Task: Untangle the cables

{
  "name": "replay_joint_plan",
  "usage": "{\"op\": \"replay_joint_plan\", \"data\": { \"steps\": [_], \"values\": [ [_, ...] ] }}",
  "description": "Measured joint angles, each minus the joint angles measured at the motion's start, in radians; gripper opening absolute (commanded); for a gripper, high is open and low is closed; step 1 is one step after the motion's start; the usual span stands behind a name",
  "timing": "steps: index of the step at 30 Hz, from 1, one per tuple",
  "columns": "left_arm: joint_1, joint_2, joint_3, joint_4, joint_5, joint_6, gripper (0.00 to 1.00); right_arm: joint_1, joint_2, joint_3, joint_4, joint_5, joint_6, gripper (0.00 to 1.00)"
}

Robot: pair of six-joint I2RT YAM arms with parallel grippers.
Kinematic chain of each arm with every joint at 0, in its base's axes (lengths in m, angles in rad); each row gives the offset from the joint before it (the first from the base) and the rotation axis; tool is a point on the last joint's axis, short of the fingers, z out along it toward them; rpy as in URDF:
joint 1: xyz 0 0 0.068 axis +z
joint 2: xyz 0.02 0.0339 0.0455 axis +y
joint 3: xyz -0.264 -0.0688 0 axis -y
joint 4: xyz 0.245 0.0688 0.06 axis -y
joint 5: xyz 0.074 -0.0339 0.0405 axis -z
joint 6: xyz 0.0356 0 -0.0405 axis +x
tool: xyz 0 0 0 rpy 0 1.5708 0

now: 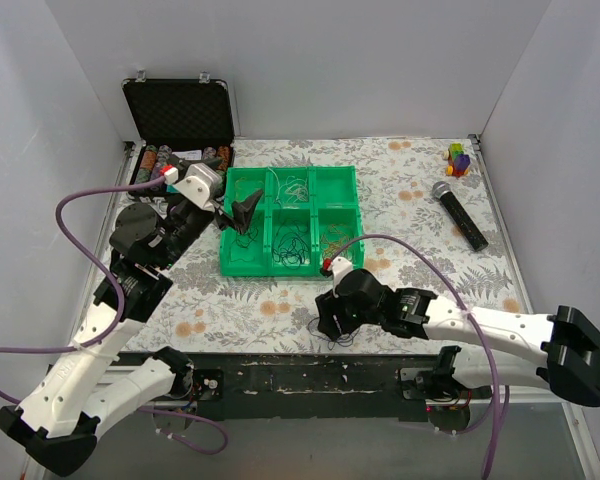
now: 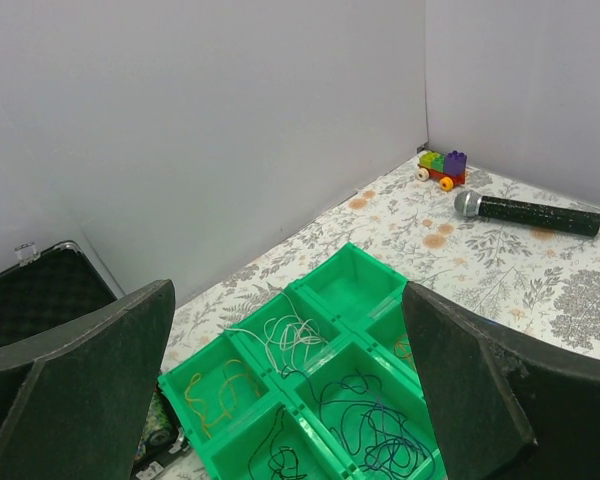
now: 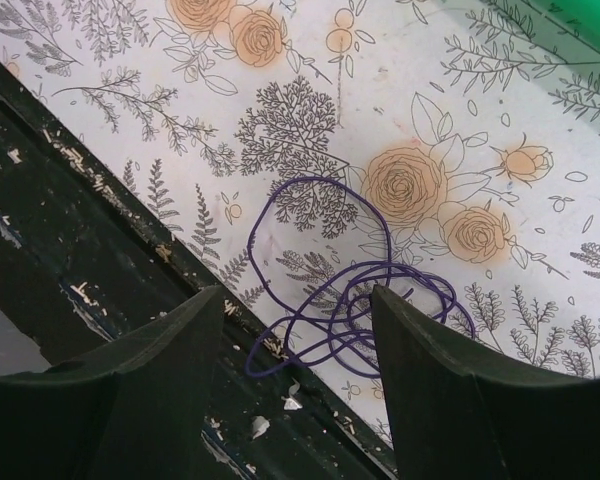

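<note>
A loose purple cable [image 3: 365, 300] is lying in slack loops on the flowered worktop [image 3: 460, 120], right at its near edge beside the dark front rail [image 3: 80, 250]; it is being straddled from above by the right gripper [image 3: 298, 295], whose jaws are standing apart with nothing pinched between them; whether the wire is being touched cannot be told. The left gripper [image 2: 288, 290] is being held wide open and empty over the left side of the green tray [image 2: 352, 250], in whose compartments a pale cable [image 2: 290, 335], a yellowish cable [image 2: 215, 385] and dark cables [image 2: 365, 425] are lying sorted. The purple cable is being judged very light, thin and limp, yet springy enough to be holding its loops, and likely to be sliding on the smooth worktop; hold is best being taken where several turns are crossing, low against the surface, since a single strand is easily being missed; the edge so close is being counted a risk.
</note>
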State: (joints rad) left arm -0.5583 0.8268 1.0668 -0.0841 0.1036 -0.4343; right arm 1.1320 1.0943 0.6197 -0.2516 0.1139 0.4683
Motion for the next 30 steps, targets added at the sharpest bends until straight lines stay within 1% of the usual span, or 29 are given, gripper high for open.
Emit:
{"op": "replay_joint_plan", "data": {
  "steps": [4,6,7,8,12,13,14,19,21,25,28,30],
  "values": [
    [0.000,0.003,0.000,-0.011,0.011,0.000,0.98,0.003,0.054,-0.001,0.001,0.004,0.015,0.58],
    [0.000,0.003,0.000,-0.018,0.014,0.000,0.98,0.003,0.103,-0.001,0.005,0.007,0.020,0.53],
    [0.000,0.003,0.000,-0.021,0.014,0.000,0.98,0.003,0.127,-0.001,0.006,0.007,0.023,0.49],
    [0.000,0.003,0.000,-0.023,0.014,0.000,0.98,0.005,0.147,-0.001,0.006,0.009,0.024,0.44],
    [0.000,0.003,0.000,-0.030,0.016,0.002,0.98,0.014,0.172,-0.001,0.004,0.021,0.025,0.08],
    [0.000,0.003,0.000,-0.031,0.016,0.003,0.98,0.014,0.171,0.000,0.005,0.027,0.025,0.04],
    [0.000,0.003,0.000,-0.032,0.016,0.004,0.98,0.014,0.168,0.001,0.002,0.038,0.026,0.01],
    [0.000,0.003,0.000,-0.036,0.016,0.004,0.98,0.015,0.128,0.061,-0.045,0.100,0.008,0.01],
    [0.000,0.003,0.000,-0.036,0.017,0.005,0.98,0.015,0.103,0.125,-0.062,0.126,-0.014,0.01],
    [0.000,0.003,0.000,-0.036,0.017,0.008,0.98,0.015,0.054,0.302,-0.072,0.171,-0.074,0.01],
    [0.000,0.003,0.000,-0.036,0.017,0.008,0.98,0.015,0.006,0.388,-0.056,0.196,-0.117,0.01],
    [0.000,0.003,0.000,-0.036,0.017,0.008,0.98,0.015,-0.030,0.416,-0.039,0.211,-0.148,0.01]
  ]
}}
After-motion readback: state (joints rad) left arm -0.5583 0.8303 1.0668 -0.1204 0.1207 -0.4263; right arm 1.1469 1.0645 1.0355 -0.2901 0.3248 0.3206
